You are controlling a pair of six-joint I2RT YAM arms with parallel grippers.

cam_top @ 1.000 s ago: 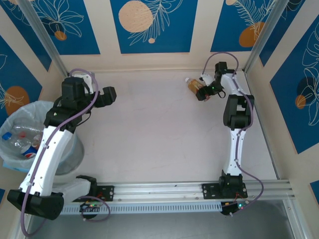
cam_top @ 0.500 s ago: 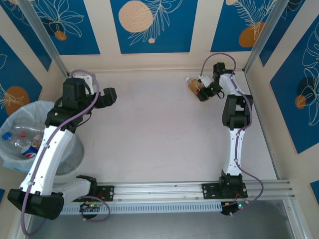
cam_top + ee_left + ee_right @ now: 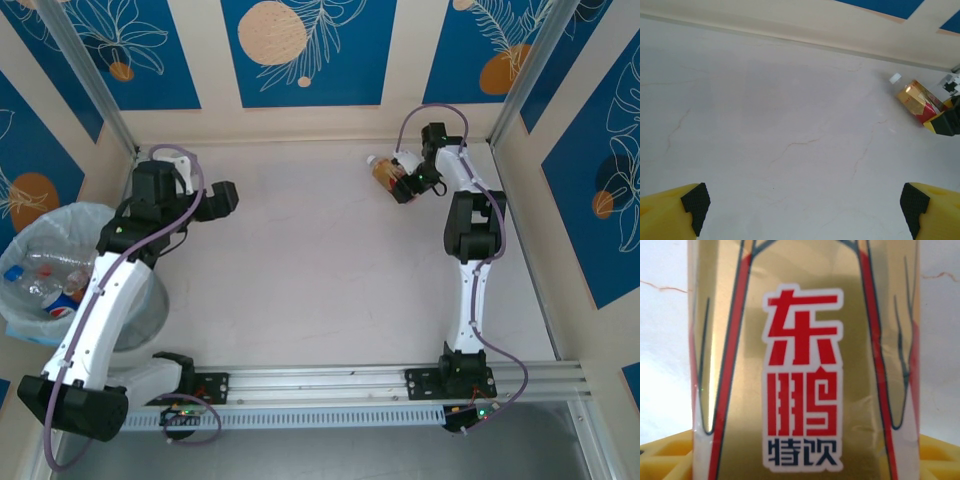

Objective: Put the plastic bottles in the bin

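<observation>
Beside the table's (image 3: 300,260) left edge, the bin (image 3: 75,212) is standing with several bottles (image 3: 45,285) already lying inside. The left arm is crossing over its right side, so their count is not being confirmed. The left gripper (image 3: 222,198) is hanging over the table near the far left corner, fingers wide apart and holding nothing; over the last second it has been drifting slightly toward the centre. At the far right corner, the right gripper (image 3: 400,183) has been closing over that second and is now clamping the gold-labelled bottle (image 3: 384,170), which is lying on its side with its white cap pointing toward the far left, having shifted slightly leftward. Judged from this, the pick is being secured and the carry across to the bin is remaining. In the right wrist view the label is crowding the frame, cutting off cap, base and finger contact; whether the bottle is clearing the table cannot be told.
</observation>
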